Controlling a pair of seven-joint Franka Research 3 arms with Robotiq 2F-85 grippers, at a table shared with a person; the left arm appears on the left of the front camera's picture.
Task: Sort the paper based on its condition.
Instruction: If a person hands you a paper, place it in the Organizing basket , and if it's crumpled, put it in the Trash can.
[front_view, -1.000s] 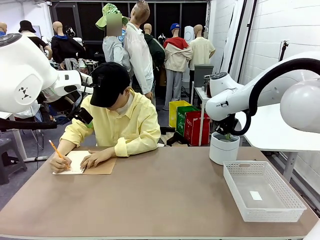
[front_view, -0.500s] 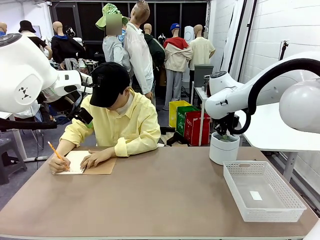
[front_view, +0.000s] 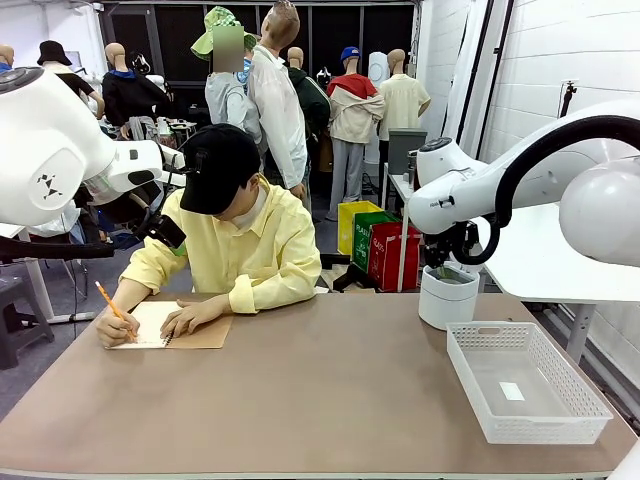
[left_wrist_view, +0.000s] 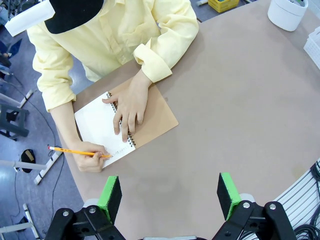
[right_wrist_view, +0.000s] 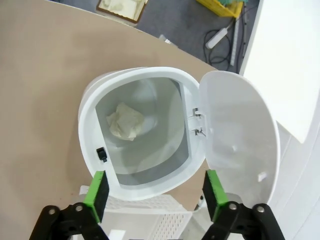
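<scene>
1. a busy workshop lies behind a plain brown worktop (front_view: 330, 390); a person in a yellow shirt sits at its far side.
2. the person writes in a tan-covered spiral notebook (left_wrist_view: 150, 117), with a pencil (left_wrist_view: 75, 151) in the writing hand (left_wrist_view: 90, 160) and the other hand (left_wrist_view: 127, 107) flat on the page.
3. the left tool (left_wrist_view: 169, 187) hovers high over that corner, jaws wide and empty.
4. the right tool (right_wrist_view: 155, 180) hangs over a white bin (right_wrist_view: 90, 115) at the far right, jaws wide and holding nothing.
5. the bin's lid (right_wrist_view: 240, 145) is swung open; the crumpled paper (right_wrist_view: 125, 121) lies at the bottom of the bin, so that piece looks sorted.
6. a white basket (front_view: 525, 380) sits just beside the bin, with only a small flat white slip (front_view: 511, 391) in it; i cannot tell what that is.
7. risk: if the left tool comes down while the person's hands are on the notebook, it could strike a hand or the pencil.
8. risk: a thin flat sheet may slide or crease under a pinch and end up in the wrong container.
9. risk: the right tool is close over the rim, so a sideways move could clip the lid or tip the bin.
</scene>
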